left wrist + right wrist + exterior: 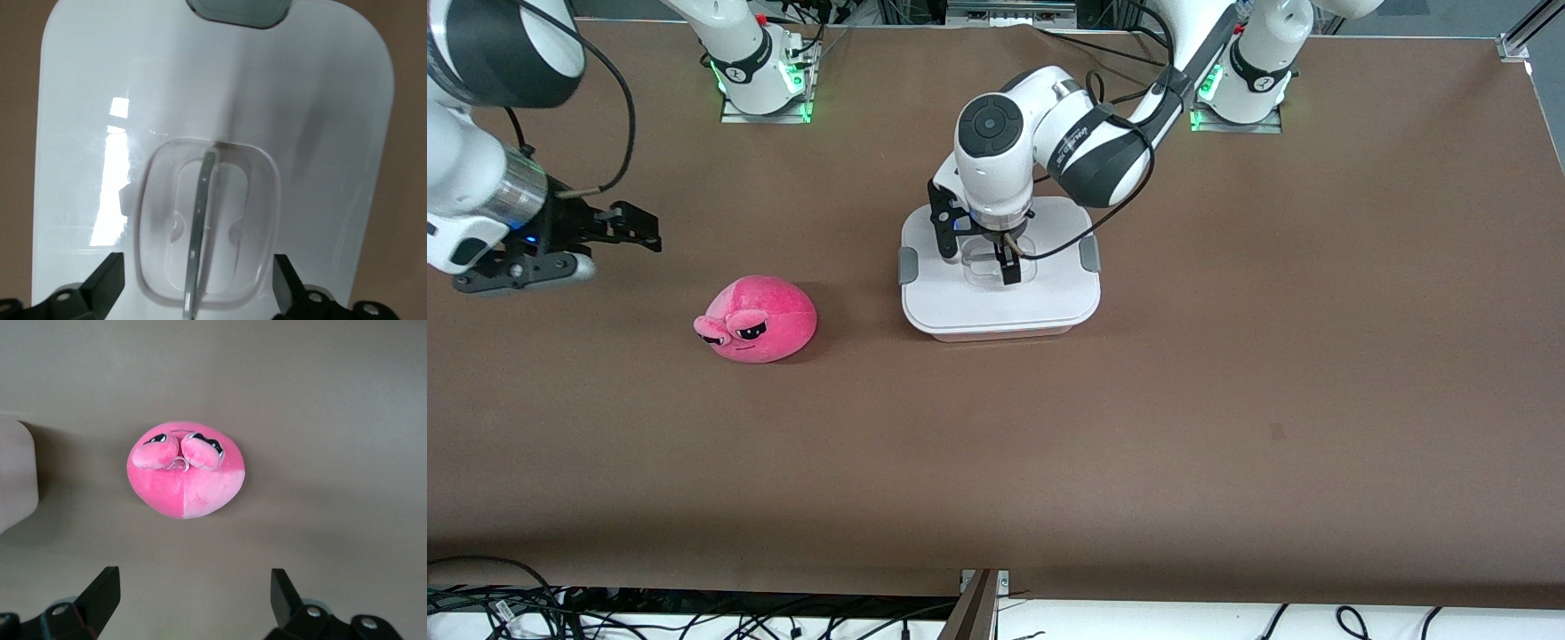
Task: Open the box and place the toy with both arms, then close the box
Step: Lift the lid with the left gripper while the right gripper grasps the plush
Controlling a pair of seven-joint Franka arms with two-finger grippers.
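The box stands shut mid-table, its white lid on and a grey clip at each end. My left gripper hangs open just above the lid's clear recessed handle, one finger on either side of it, touching nothing. The left wrist view shows the lid and my left gripper astride the recess. The pink plush toy lies on the table toward the right arm's end. My right gripper is open and empty in the air beside the toy, which shows in its wrist view ahead of the gripper.
The brown table carries only the box and the toy. A corner of the box shows in the right wrist view. Both arm bases stand along the table's edge farthest from the front camera. Cables lie off the table's near edge.
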